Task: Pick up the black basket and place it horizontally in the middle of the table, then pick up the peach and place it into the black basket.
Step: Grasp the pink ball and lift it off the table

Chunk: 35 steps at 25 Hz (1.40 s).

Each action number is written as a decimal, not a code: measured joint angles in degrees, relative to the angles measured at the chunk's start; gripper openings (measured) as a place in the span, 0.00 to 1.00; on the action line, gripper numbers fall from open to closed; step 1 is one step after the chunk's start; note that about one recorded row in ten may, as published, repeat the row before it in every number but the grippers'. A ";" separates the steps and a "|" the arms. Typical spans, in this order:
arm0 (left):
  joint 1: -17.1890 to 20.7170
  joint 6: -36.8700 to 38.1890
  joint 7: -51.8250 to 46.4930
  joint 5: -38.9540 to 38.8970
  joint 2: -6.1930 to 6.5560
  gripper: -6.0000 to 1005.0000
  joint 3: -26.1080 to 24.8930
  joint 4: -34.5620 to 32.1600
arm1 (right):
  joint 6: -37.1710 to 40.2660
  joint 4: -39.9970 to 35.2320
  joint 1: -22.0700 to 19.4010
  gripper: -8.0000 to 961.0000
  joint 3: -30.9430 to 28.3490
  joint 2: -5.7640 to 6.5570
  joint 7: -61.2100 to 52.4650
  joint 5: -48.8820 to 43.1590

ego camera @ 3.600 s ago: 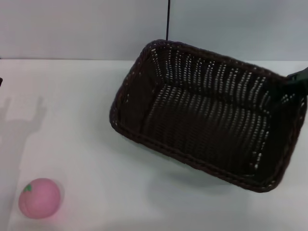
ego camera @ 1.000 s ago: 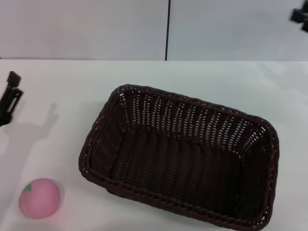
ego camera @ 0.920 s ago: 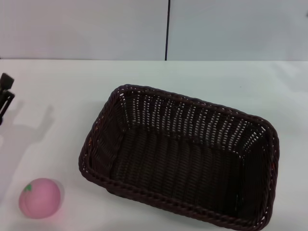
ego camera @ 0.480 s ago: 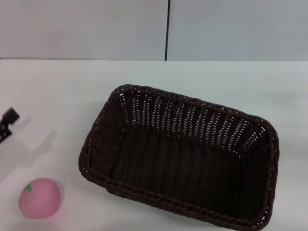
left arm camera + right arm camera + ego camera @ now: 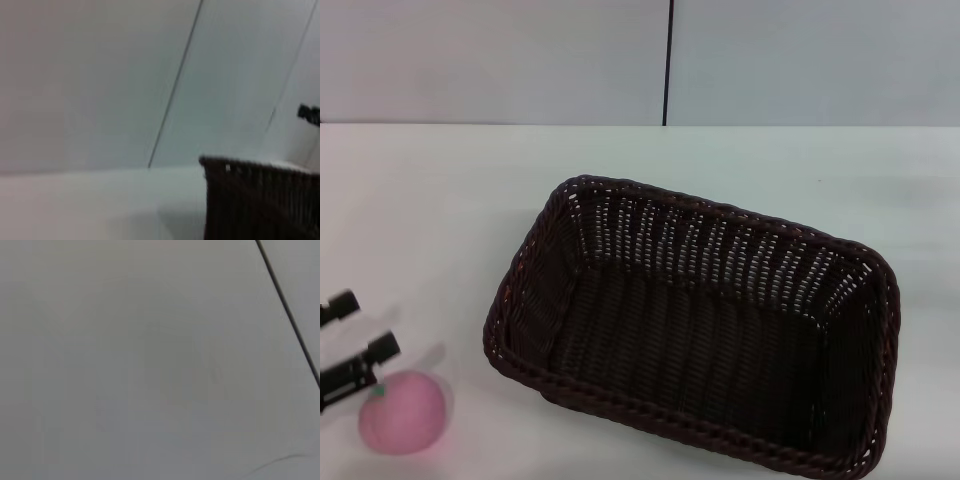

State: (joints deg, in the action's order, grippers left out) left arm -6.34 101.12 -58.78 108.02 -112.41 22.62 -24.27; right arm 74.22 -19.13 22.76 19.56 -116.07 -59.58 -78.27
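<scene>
— Left claw (image 5: 355,340): at the worktop's left edge, two dark fingertips spread apart, holding nothing. Lower fingertip sits just at the peach's upper side; contact can't be confirmed.

— And the peach?

— Peach (image 5: 404,412) rests on the worktop (image 5: 450,200), near left corner, well apart from the black basket (image 5: 692,335). Basket stands upright, mouth up, roughly central, long side skewed a little off horizontal.

— Step in hand?

— Basket placement looks finished. Judged: the approach to the peach, grasp not yet made.

— Next move?

— Probably bring the fingers around the peach, one on each side, close gently, lift, carry right over the braided rim, release inside.

— Right claw?

— Not seen in the head view; its wrist camera shows only blank wall.

— Any brands, labels, writing?

— None readable. Only a small green leaf mark on the peach.
</scene>
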 joint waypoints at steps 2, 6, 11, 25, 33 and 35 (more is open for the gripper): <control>0.20 -0.25 -0.20 1.97 0.16 0.86 0.00 -0.03 | -0.43 0.38 0.42 0.47 -0.01 -0.06 0.38 0.01; 0.91 -2.23 0.04 6.40 -0.14 0.86 0.08 -0.08 | -1.98 0.72 1.14 0.47 -0.19 -0.31 1.24 0.04; 1.03 -3.09 -0.41 9.47 -0.40 0.86 0.62 0.22 | -2.70 1.14 1.86 0.47 -0.25 -0.47 1.86 0.06; 0.99 -2.45 -0.19 13.37 -0.53 0.75 0.45 -0.05 | -3.37 2.22 2.39 0.47 -0.22 -0.65 3.58 0.06; 0.40 -1.31 0.06 13.22 -0.06 0.45 0.04 -0.13 | -3.40 3.58 2.67 0.47 -0.19 -0.66 4.89 0.06; -0.45 3.32 0.07 12.11 0.91 0.42 -4.37 -0.13 | -3.40 3.61 2.62 0.47 -0.20 -0.68 4.89 0.06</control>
State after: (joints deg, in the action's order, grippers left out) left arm -6.79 104.44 -58.71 120.13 -111.49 18.25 -24.40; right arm 70.83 -15.52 25.38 19.36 -116.75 -54.69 -78.22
